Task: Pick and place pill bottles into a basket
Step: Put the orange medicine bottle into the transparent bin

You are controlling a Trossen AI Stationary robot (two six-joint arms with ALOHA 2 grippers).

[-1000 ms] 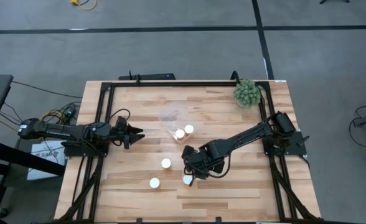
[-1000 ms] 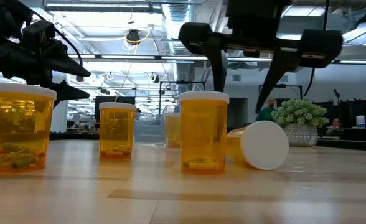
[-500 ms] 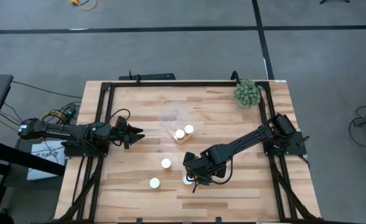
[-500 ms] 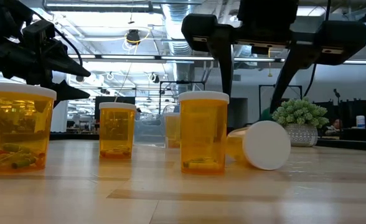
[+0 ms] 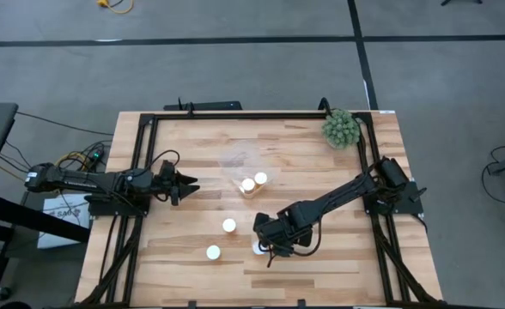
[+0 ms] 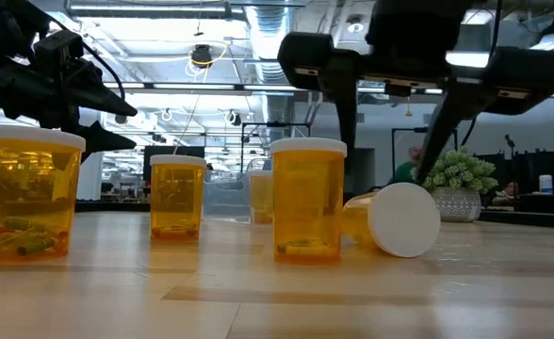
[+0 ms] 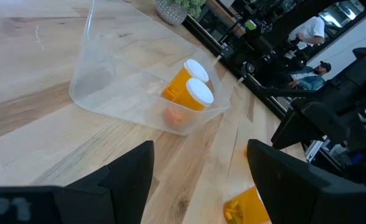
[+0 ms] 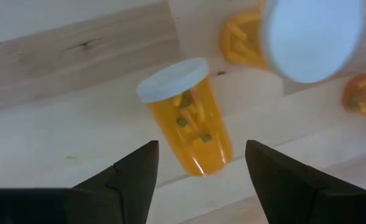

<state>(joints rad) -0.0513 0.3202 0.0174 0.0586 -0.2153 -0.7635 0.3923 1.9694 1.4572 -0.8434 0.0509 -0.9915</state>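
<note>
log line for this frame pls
right gripper: open, above tipped bottle | left gripper: open, waiting at table's left side | basket: two bottles inside

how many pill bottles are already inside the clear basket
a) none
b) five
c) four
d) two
d) two: the left wrist view shows two white-capped pill bottles standing side by side in the clear basket, and the high view shows the same two white caps there, with the other bottles out on the table.
</note>
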